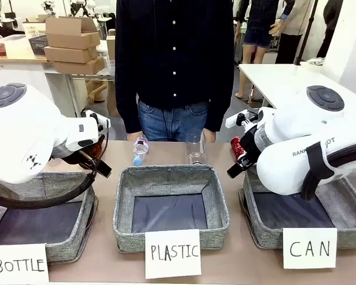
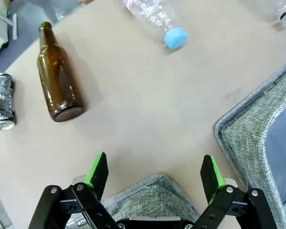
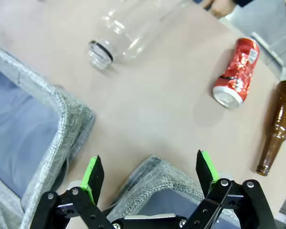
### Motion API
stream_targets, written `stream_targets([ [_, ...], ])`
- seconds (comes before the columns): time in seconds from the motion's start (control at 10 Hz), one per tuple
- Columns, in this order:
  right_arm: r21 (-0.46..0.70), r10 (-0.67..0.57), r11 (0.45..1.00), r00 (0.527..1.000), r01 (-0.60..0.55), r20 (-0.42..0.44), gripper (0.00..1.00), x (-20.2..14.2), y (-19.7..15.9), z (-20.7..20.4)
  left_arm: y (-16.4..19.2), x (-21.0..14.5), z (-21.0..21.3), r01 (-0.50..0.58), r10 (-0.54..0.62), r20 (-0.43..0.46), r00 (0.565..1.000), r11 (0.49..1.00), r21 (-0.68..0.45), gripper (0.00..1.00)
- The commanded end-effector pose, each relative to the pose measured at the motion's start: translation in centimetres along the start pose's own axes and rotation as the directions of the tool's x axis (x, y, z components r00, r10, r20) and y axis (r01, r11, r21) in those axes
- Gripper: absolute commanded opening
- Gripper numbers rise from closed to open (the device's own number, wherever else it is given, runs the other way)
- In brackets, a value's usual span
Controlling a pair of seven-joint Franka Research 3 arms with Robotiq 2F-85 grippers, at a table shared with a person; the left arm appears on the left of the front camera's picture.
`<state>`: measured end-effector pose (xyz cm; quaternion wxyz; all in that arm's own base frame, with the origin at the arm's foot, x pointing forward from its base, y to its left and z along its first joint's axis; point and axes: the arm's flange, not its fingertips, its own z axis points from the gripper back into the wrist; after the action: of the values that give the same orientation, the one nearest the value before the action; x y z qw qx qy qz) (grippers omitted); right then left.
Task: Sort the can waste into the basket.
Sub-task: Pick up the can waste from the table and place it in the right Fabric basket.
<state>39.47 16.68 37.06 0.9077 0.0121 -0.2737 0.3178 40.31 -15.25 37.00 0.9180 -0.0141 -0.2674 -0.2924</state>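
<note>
Sorting looks not yet begun. The left hand and right hand hover wide open, empty. The red can lies on the table beyond the CAN basket; the silver can lies near a brown bottle. Next, the right hand likely needs lowering around the red can.

Saw shiny, crinkled metal on the red can and the silver can. Saw a glossy brown glass bottle, a clear plastic bottle. Saw rough grey cloth on the basket, a smooth matt worktop.
</note>
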Motion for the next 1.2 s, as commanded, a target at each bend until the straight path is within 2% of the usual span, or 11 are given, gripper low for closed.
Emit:
stream_targets([
  [0.0,0.0,0.0,1.0,1.0,0.0,0.001,1.0,0.0,0.0,0.0,0.0,0.0,0.0,0.0,0.0,0.0,1.0,1.0,0.0,1.0],
  [1.0,0.0,0.0,1.0,1.0,0.0,0.0,1.0,0.0,0.0,0.0,0.0,0.0,0.0,0.001,-0.001,0.0,1.0,1.0,0.0,1.0],
  [1.1,0.0,-0.014,1.0,1.0,0.014,0.019,1.0,0.9,0.1,3.2,-0.3,1.5,3.6,0.023,-0.022,0.019,1.0,1.0,-0.022,1.0],
])
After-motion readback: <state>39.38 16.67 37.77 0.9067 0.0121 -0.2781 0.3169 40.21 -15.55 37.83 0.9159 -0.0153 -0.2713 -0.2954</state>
